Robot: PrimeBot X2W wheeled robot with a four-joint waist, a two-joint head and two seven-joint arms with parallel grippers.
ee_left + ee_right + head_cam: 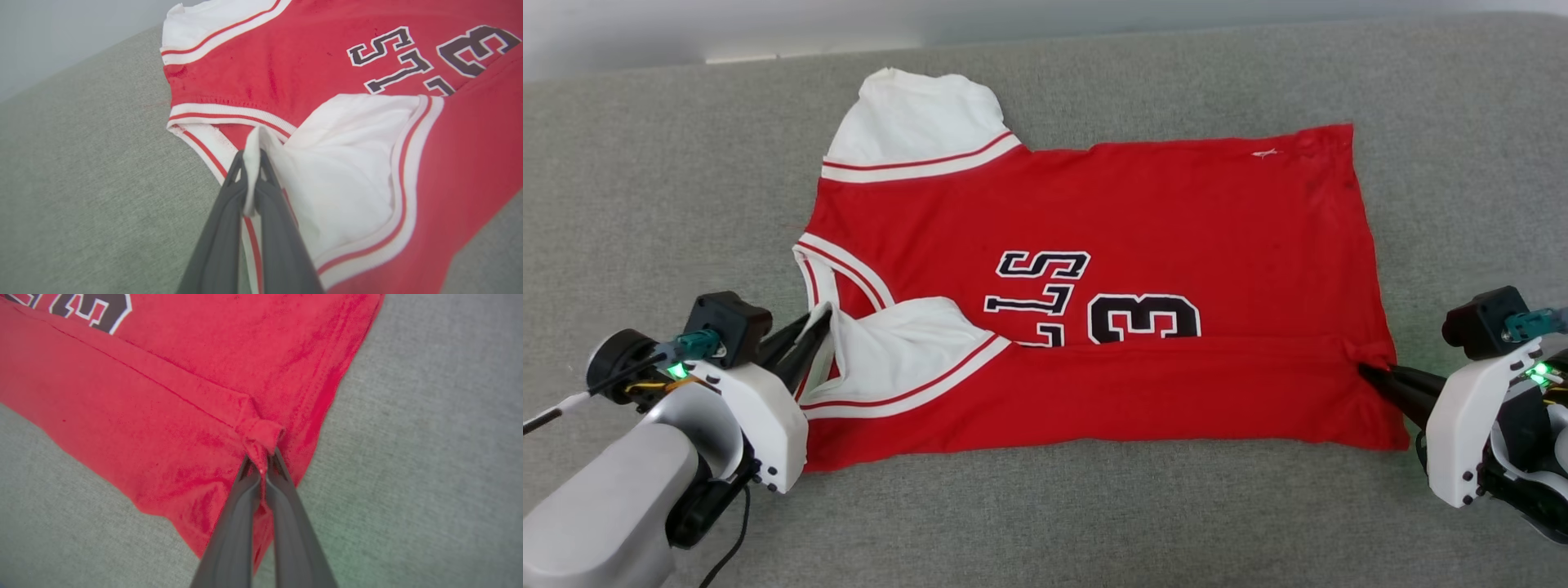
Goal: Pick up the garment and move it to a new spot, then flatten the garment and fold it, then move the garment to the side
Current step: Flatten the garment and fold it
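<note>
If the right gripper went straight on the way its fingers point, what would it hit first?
The red jersey itself: the right gripper is shut on a bunched bit of its folded edge, so it would likely push that fabric along.

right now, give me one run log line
stage: folding garment, near edge laid over front | left gripper: shut on sleeve | right gripper: shut on hem corner | surface: grey fabric

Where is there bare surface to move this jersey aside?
Bare grey surface lies left of the garment beyond the left gripper, right of it beyond the right gripper, and along its near edge. The garment fills the middle.
</note>
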